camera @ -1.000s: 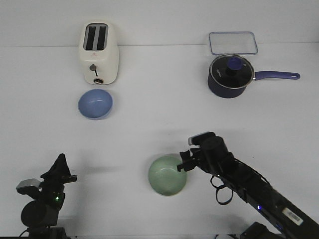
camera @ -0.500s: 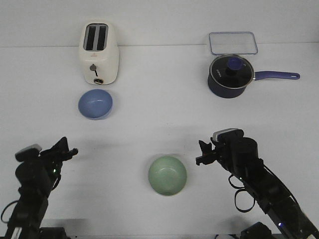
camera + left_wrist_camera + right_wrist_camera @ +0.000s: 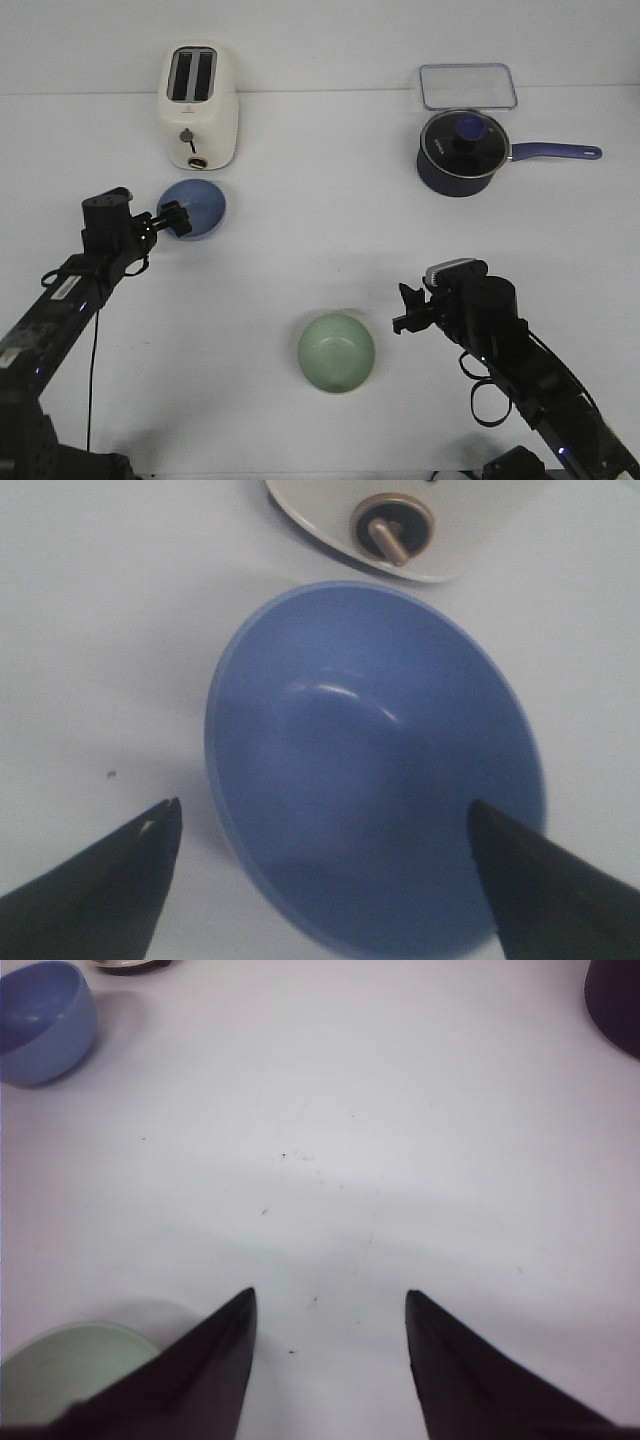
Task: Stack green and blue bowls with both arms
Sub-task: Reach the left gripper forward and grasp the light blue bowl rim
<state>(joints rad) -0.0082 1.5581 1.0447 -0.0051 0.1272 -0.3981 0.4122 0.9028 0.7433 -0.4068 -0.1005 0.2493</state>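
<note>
The blue bowl [image 3: 197, 207] sits upright on the white table just in front of the toaster. My left gripper [image 3: 172, 220] is open at the bowl's left rim. In the left wrist view the bowl [image 3: 380, 760] fills the space ahead of the gripper [image 3: 322, 808], one fingertip [image 3: 160, 825] outside the rim and the other over the bowl's inside. The green bowl [image 3: 336, 352] sits upright at the front middle. My right gripper [image 3: 405, 310] is open and empty, a short way to its right. The right wrist view shows the gripper [image 3: 330, 1295], the green bowl [image 3: 70, 1370] and the blue bowl [image 3: 40, 1020].
A cream toaster [image 3: 198, 105] stands right behind the blue bowl, its knob close in the left wrist view [image 3: 395, 525]. A dark navy saucepan [image 3: 462, 152] with a glass lid and a clear container [image 3: 467, 86] stand at the back right.
My left arm has swung from the front left corner up to the blue bowl. My right gripper drew back to the right from the green bowl's rim, then stayed still.
</note>
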